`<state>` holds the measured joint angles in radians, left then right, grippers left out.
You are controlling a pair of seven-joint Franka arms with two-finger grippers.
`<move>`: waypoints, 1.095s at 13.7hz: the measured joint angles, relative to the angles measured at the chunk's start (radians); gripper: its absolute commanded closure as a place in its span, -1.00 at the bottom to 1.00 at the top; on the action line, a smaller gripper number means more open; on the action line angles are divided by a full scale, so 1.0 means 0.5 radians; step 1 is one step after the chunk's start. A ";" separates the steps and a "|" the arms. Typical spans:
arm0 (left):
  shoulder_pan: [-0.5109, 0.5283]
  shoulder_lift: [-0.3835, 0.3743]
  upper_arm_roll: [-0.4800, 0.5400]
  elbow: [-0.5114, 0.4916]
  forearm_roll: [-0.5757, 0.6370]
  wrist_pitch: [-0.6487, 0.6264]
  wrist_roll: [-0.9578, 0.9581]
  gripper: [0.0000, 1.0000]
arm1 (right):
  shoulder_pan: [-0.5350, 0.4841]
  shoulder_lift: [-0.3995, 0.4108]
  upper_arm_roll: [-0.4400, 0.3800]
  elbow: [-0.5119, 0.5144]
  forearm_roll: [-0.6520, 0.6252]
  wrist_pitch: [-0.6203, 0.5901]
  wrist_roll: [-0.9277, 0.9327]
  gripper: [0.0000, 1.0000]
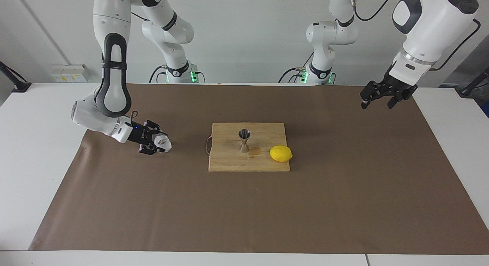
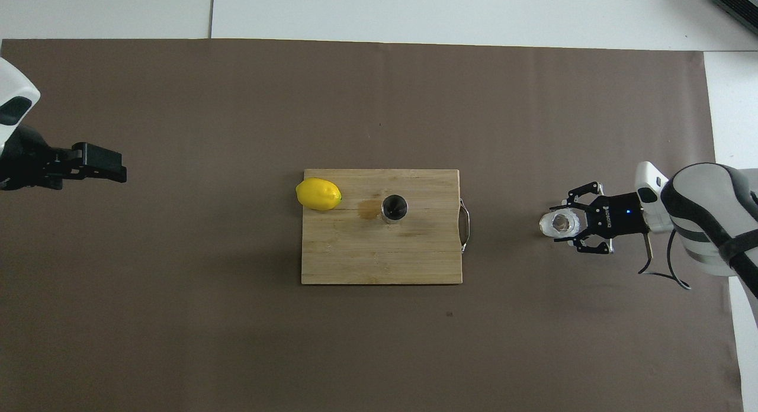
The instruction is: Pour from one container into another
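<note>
The clear glass cup (image 1: 162, 141) sits low over the brown paper toward the right arm's end of the table, also in the overhead view (image 2: 560, 223). My right gripper (image 1: 156, 143) comes in from the side, its fingers against both sides of the cup (image 2: 567, 224). The metal jigger (image 1: 244, 140) stands upright on the wooden board (image 1: 229, 159), mouth up and dark inside (image 2: 394, 207). My left gripper (image 1: 377, 104) waits open and empty, raised over the paper at the left arm's end (image 2: 112, 166).
A yellow lemon (image 1: 281, 153) lies on the board's corner beside the jigger, toward the left arm's end (image 2: 318, 194). The board (image 2: 379, 252) has a metal handle (image 2: 465, 225) on the side toward the cup. Brown paper (image 1: 244, 212) covers the table.
</note>
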<state>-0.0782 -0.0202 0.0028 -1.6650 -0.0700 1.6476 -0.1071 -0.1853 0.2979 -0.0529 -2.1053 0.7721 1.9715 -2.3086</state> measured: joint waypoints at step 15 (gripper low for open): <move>0.012 -0.020 0.000 -0.001 0.043 -0.081 0.024 -1.00 | 0.286 -0.227 0.002 0.025 0.061 0.077 0.446 0.90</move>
<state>-0.0722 -0.0301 0.0028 -1.6653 -0.0485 1.6071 -0.0951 -0.0425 0.1846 -0.0518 -2.0929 0.8025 2.0103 -2.0858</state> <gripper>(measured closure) 0.000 0.480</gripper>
